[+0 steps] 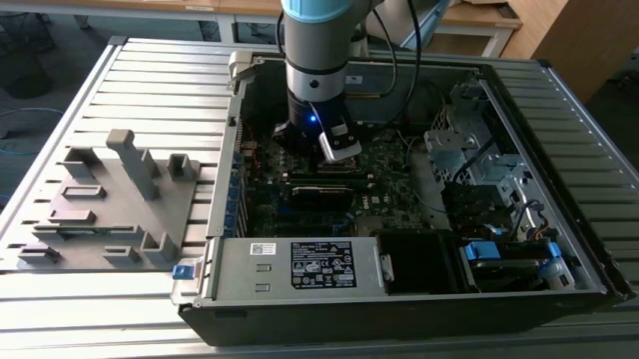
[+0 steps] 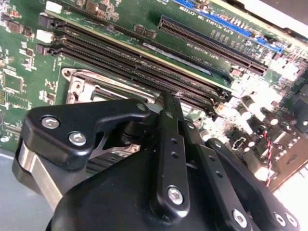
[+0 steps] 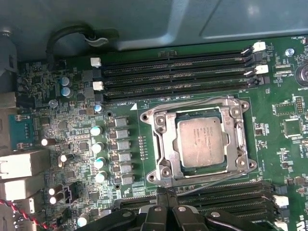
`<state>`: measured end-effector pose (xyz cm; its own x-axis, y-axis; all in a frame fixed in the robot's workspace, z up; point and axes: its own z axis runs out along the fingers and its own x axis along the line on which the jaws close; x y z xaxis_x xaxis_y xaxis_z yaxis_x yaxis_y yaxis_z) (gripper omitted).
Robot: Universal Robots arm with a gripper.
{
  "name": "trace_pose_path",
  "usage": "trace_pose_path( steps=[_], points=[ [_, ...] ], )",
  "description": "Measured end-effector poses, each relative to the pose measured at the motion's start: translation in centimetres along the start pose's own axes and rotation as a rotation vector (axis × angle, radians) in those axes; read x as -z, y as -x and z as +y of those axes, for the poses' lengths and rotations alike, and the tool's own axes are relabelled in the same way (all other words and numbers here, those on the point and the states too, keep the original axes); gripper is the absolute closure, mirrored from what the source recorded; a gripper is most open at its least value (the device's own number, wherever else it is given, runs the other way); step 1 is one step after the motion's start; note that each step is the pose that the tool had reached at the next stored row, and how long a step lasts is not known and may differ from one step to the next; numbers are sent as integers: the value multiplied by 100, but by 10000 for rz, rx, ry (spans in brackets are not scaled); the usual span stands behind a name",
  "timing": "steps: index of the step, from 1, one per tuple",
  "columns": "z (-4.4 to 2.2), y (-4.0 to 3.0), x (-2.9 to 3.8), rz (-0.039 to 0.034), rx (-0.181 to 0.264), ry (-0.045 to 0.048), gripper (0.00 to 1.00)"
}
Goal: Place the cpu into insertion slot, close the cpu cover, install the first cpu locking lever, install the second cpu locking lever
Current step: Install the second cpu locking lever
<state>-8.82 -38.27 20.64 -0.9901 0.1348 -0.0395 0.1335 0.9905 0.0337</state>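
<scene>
Cpu: the cpu [image 3: 201, 142], a small square chip with a dull grey metal top, lay flat in the socket, right of centre in the first wrist view. It looked already seated.

Cpu cover: the cpu cover [image 3: 163, 144], a thin silver frame with an open centre, lay around the chip, its screwed corners showing. It appeared to be down over the chip.

Locking levers: thin wires ran along the socket's edges; whether either was latched could not be told.

Gripper: the gripper [image 2: 168, 103] sat just beside the socket, its black fingers [image 3: 163, 211] rising from the bottom edge of the first wrist view. In the second wrist view the fingers lay together with nothing between them.

Step in hand: by judgement, the work stood at the first locking lever, with placing and covering done.

Next move calls for: a fine, steady push on a thin wire without scraping the board.

Surroundings: long black memory slots [image 3: 173, 72] lay above the socket. In the exterior view the arm [image 1: 317, 45] reached down into an open computer case [image 1: 299, 314], upper centre, with a grey fixture block [image 1: 110, 202] at the left.
</scene>
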Motion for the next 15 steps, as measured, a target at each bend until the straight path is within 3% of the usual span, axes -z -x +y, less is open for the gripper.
trace_pose_path(
  steps=[8,10,15],
  points=[
    [-8,-27,-24,5,-1,22,90],
    [-9,-30,-25,16,-4,132,90],
    [-14,-34,-32,27,-9,214,90]
  ],
)
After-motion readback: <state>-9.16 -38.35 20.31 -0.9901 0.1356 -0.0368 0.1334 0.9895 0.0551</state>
